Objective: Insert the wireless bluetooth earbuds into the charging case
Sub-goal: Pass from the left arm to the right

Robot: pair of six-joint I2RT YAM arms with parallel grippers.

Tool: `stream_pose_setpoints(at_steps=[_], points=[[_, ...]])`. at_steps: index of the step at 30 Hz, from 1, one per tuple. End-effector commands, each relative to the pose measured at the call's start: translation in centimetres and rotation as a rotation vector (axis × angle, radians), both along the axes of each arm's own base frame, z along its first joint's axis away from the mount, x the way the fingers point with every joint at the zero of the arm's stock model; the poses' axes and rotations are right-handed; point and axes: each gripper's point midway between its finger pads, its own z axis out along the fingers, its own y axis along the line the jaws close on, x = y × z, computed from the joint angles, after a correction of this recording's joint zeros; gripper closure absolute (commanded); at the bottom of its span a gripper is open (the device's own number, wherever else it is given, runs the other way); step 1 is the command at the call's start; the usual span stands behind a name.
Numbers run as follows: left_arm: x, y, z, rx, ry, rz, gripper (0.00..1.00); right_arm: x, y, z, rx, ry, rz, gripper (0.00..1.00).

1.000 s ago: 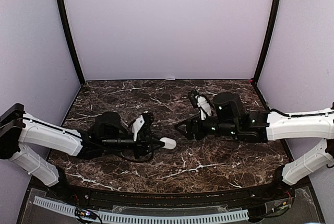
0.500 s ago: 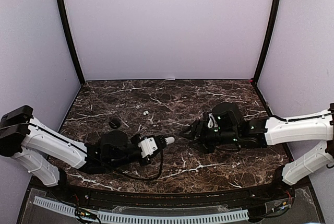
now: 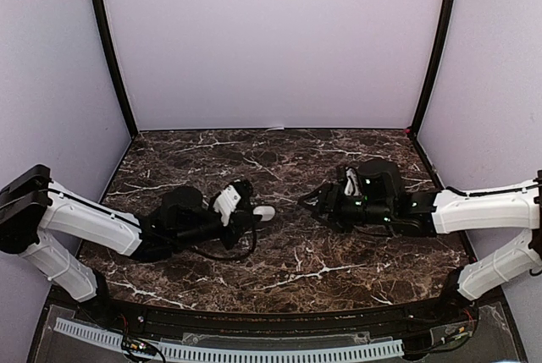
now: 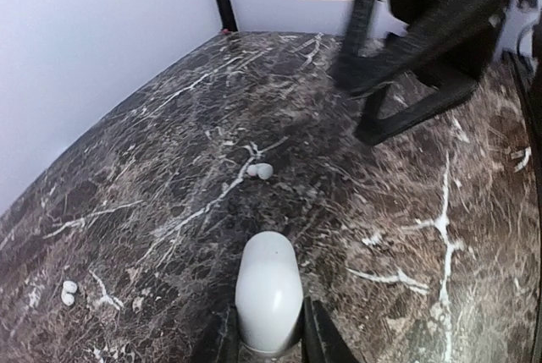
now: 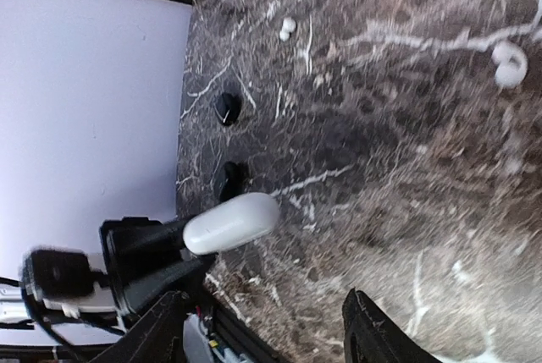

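My left gripper (image 3: 252,212) is shut on a white oval charging case (image 3: 265,211) and holds it closed, well above the marble. In the left wrist view the case (image 4: 269,291) sits between my fingers (image 4: 227,339). A pair of white earbuds (image 4: 260,171) lies ahead of it and another pair (image 4: 66,293) at the far left. My right gripper (image 3: 306,203) is open and empty, facing the case from the right. In the right wrist view the case (image 5: 230,222) is beyond my open right gripper (image 5: 267,338). White earbuds (image 5: 288,28) (image 5: 508,63) lie apart on the table.
Two small black pieces (image 5: 227,107) (image 5: 229,178) lie on the marble near the left gripper; I cannot tell if they are buds or a case. The two arms face each other closely at mid-table. Purple walls with black corner posts (image 3: 108,50) enclose the table (image 3: 339,253).
My left gripper has carried the white case away from the near edge and a little left. My right gripper has rolled at the wrist and stays opposite the case.
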Motion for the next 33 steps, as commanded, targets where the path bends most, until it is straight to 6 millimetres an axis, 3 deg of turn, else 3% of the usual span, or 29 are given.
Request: stream_pose_setpoints(at_steps=[1, 4, 7, 11, 14, 17, 20, 28, 33], points=[[0.4, 0.6, 3.6, -0.287, 0.323, -0.009, 0.87, 2.0, -2.8, 3.5, -0.045, -0.433, 0.054, 0.34], [1.0, 0.9, 4.8, -0.386, 0.482, 0.016, 0.88, 1.1, -4.0, 5.3, -0.057, -0.664, 0.110, 0.32], [1.8, 0.9, 5.1, -0.437, 0.641, 0.054, 0.88, -0.4, -4.0, 7.9, -0.079, -0.924, 0.206, 0.38], [2.1, 0.5, 5.9, -0.504, 0.806, 0.046, 0.87, -0.2, -4.6, 9.0, -0.218, -1.136, 0.203, 0.35], [1.8, 0.4, 6.4, -0.556, 0.877, 0.041, 0.87, -2.0, -3.6, 9.6, -0.277, -1.369, 0.294, 0.32], [1.5, 0.5, 6.5, -0.583, 0.923, 0.038, 0.89, -4.3, -1.6, 8.7, -0.388, -1.600, 0.462, 0.33], [1.2, 0.6, 6.2, -0.606, 0.974, 0.051, 0.91, -4.8, 0.4, 7.1, -0.543, -1.706, 0.535, 0.37], [0.8, 0.4, 5.7, -0.615, 1.058, 0.064, 0.91, -3.5, 3.5, 4.5, -1.043, -1.912, 0.467, 0.34], [1.1, 0.9, 5.2, -0.627, 1.086, 0.119, 0.91, -2.6, 4.8, 4.2, -1.211, -1.965, 0.353, 0.31]])
